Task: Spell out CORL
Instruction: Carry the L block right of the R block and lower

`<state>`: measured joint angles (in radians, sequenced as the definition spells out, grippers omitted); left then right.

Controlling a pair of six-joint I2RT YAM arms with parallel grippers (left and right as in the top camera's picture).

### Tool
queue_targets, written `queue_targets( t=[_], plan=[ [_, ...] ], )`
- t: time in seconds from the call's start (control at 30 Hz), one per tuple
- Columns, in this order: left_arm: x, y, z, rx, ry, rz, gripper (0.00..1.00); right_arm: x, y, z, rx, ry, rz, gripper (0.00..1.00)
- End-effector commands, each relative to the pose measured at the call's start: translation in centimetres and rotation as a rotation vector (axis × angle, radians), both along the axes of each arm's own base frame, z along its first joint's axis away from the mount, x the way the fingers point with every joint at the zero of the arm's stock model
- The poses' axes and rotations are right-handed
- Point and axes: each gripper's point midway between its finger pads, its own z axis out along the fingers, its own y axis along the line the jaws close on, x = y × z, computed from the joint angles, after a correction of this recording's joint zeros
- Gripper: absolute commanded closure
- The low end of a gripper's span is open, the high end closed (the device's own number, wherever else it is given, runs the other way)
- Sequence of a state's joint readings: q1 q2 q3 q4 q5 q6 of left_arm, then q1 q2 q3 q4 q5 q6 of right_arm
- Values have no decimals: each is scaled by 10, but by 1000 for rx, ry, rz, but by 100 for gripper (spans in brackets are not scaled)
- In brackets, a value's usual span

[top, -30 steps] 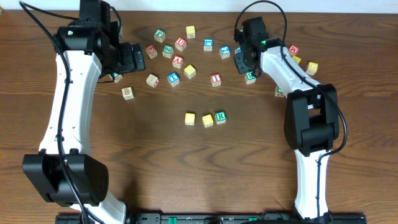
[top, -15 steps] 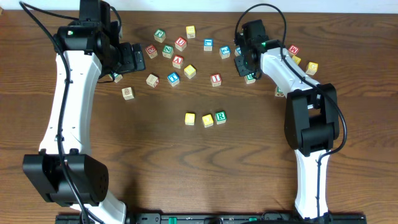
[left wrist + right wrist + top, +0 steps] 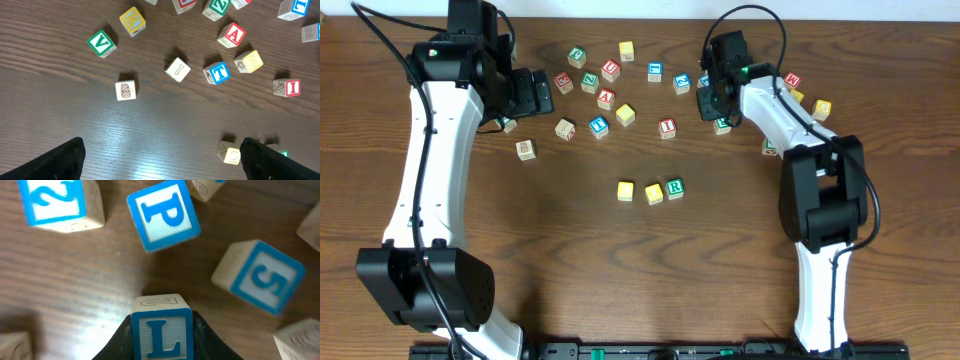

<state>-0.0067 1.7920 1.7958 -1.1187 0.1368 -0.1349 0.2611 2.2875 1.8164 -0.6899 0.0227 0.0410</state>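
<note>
Watching my right claw (image 3: 162, 339), I see it closed on the blue L block (image 3: 161, 330), wedged squarely between its fingers.

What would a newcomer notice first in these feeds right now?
Most striking is the blue L cube at the bottom of the right wrist view, with the right gripper closed on its two sides. Next, at the table's centre in the overhead view, is a neat row of two yellow-topped cubes and the green R cube. It lies apart from the scattered letter cubes nearer the far edge.
</note>
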Motion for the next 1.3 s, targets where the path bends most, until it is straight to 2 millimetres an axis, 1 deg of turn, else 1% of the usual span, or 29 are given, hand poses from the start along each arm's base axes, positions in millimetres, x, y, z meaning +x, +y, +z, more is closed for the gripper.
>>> queue_targets(
  t=[0.0, 0.1, 0.2, 0.3, 0.37, 0.43, 0.5, 0.67, 0.8, 0.93, 1.07, 1.13, 1.27],
  plan=[
    [0, 0, -3, -11, 10, 9, 2, 1, 1, 65, 44, -98, -19, 82],
    [0, 0, -3, -11, 10, 9, 2, -12, 8, 95, 74, -107, 2, 82],
    [0, 0, -3, -11, 10, 8, 2, -34, 19, 122, 114, -94, 32, 82],
    [0, 0, -3, -11, 10, 9, 2, -63, 26, 137, 121, -39, 41, 80],
    [0, 0, -3, -12, 10, 9, 2, -77, 28, 137, 114, 3, 40, 80],
    [0, 0, -3, -11, 10, 9, 2, -94, 30, 131, 102, 70, 31, 78],
    [0, 0, -3, -11, 9, 9, 2, -109, 32, 121, 86, 137, 23, 78],
    [0, 0, -3, -11, 10, 9, 2, -141, 40, 83, 32, 280, 45, 79],
    [0, 0, -3, -11, 10, 9, 2, -164, 45, 50, 9, 350, 31, 79],
    [0, 0, -3, -12, 10, 9, 2, -184, 44, 25, -11, 407, 9, 79],
    [0, 0, -3, -12, 10, 9, 2, -195, 44, 8, -19, 429, -7, 79],
    [0, 0, -3, -12, 10, 9, 2, -197, 44, 1, -12, 427, -31, 79],
    [0, 0, -3, -12, 10, 9, 2, -199, 43, -7, 1, 432, -98, 78]
  ],
)
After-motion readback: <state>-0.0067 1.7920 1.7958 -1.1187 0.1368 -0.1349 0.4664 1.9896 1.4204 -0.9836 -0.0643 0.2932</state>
